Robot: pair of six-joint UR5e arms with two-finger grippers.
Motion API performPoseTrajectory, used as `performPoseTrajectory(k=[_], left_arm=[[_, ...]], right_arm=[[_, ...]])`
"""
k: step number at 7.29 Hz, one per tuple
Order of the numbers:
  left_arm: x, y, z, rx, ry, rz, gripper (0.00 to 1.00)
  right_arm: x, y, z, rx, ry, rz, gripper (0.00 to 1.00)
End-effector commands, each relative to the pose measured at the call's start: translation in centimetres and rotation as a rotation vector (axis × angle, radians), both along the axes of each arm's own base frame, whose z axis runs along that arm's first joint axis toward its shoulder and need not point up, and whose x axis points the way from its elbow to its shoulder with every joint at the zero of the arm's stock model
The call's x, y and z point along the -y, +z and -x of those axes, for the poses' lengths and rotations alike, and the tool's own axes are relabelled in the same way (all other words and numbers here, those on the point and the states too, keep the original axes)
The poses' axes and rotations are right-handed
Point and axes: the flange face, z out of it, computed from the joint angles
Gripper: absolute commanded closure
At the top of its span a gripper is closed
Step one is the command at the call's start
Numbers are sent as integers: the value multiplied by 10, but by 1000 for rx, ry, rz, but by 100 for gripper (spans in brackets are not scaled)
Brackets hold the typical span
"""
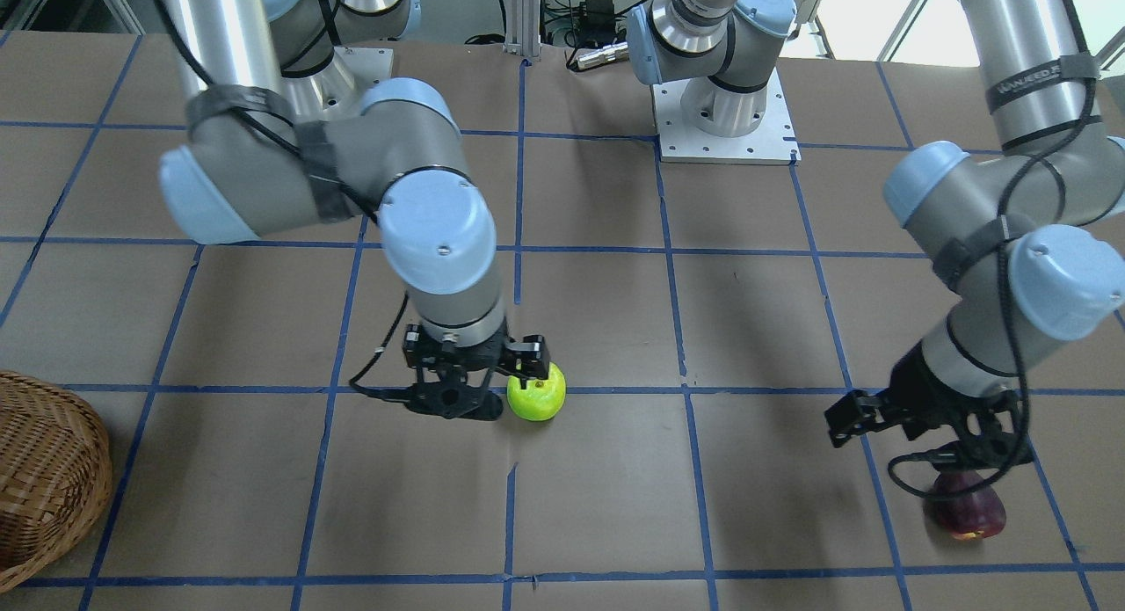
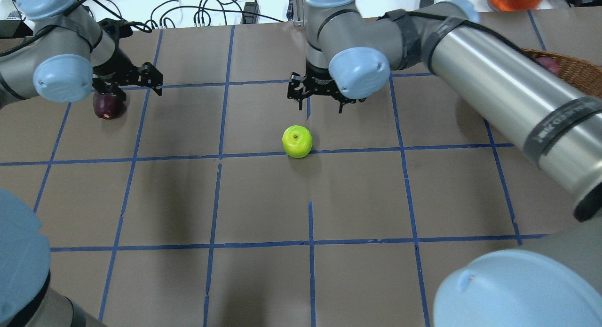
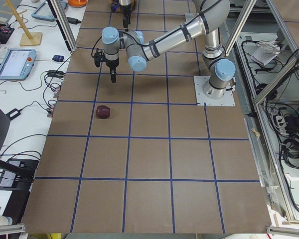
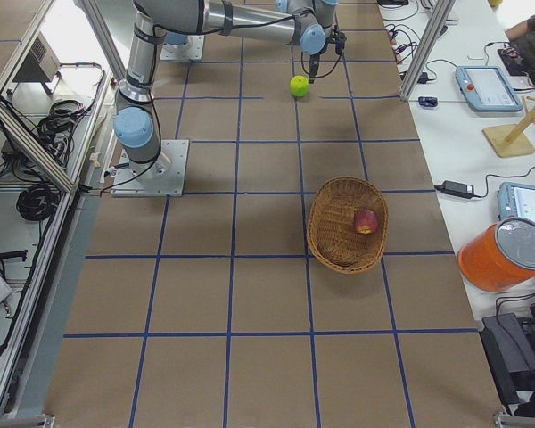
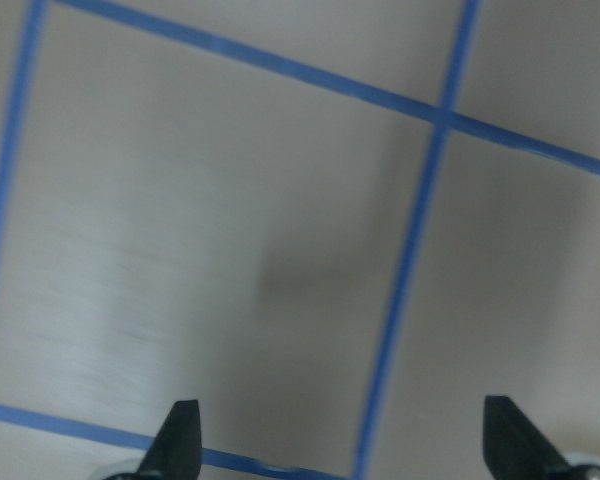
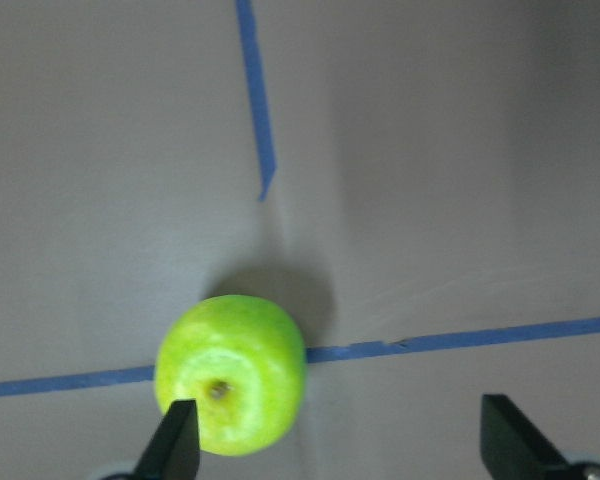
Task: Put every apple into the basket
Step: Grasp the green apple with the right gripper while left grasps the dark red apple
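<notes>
The green apple (image 6: pixel 230 373) sits dimple-up on the table (image 2: pixel 263 200), close beside one fingertip of the right gripper (image 2: pixel 320 105) rather than centred. The fingers stand wide apart, probably to straddle it after a sideways shift. The dark apple (image 2: pixel 108 106) lies near the left gripper (image 5: pixel 340 440), outside its spread fingers, which frame only brown surface. The red apple (image 4: pixel 366 220) already rests in the basket (image 4: pixel 316 223), well apart from both grippers and towards the table's edge. Open surface lies all round both loose apples, so the fingers should have room to descend.
</notes>
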Motion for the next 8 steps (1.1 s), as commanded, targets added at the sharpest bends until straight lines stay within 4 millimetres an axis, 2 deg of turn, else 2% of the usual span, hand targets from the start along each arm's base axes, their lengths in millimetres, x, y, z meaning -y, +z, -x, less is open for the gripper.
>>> performPoseTrajectory(k=[1,2,3,5,6,7,8], left_arm=[[30,-4,-105,59,-128,25,0],[50,-12,-117,75,-180,28,0],[58,-28,-124,67,-190,15,0],[63,-78,-126,34,-201,-43,0],[66,-99,-128,25,-204,-59,0],[66,-111,-128,15,-206,-76,0],[65,-119,-127,6,-208,-93,0]], right_arm=[[-14,-43,-43,3,-1,1,0],[-21,-63,-40,-6,0,-20,0],[-22,-85,-39,-15,17,-26,0],[-24,-118,-37,-26,1,-27,0],[-27,-125,-35,-24,4,-31,0],[-20,-112,-29,-11,-1,-18,63],[-18,-103,-26,-7,-3,-14,100]])
